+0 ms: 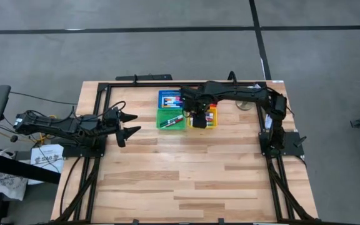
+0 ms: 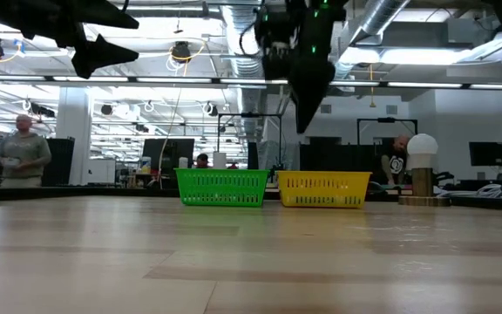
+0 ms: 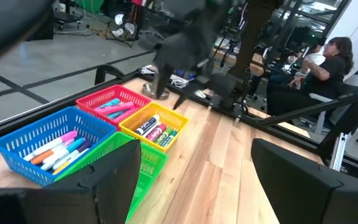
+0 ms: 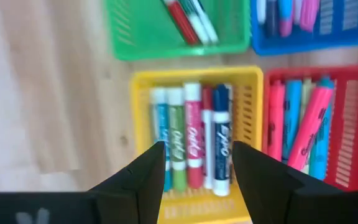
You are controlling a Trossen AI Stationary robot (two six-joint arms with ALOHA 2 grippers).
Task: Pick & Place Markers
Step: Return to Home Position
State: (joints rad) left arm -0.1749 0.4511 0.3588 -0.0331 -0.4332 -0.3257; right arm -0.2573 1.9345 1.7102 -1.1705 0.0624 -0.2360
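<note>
High view, tabletop [image 1: 186, 175] of pale wood planks: four mesh baskets stand in a two-by-two block at the far middle, each close to its neighbours.

Item 1, yellow basket [image 4: 194, 73]: five large markers [image 4: 192, 118] lie side by side and parallel. Their barrels are white, with labels in blue, green, pink, red and dark blue.

Item 2, red basket [image 4: 353, 112], just beside the yellow one: thick markers [image 4: 309, 124] in pink and blue, some slanted across the others.

Item 3, green basket [image 4: 129, 37]: a few thin markers [image 4: 188, 18], red and green among them, lying at a slant.

Item 4, blue basket [image 4: 353, 37]: fine markers [image 4: 288, 15] in mixed colours, with pink and blue visible.

Right end effector [image 4: 199, 152]: held above the yellow basket and clear of its rim, pointing down. Its fingers are apart, with nothing between them.

Left end effector [image 1: 136, 123]: raised over the left part of the tabletop, well apart from the baskets. Its fingers are spread wide and empty.

Low view: the green and yellow basket fronts stand side by side, and a person [image 2: 24, 153] stands in the room behind.
</note>
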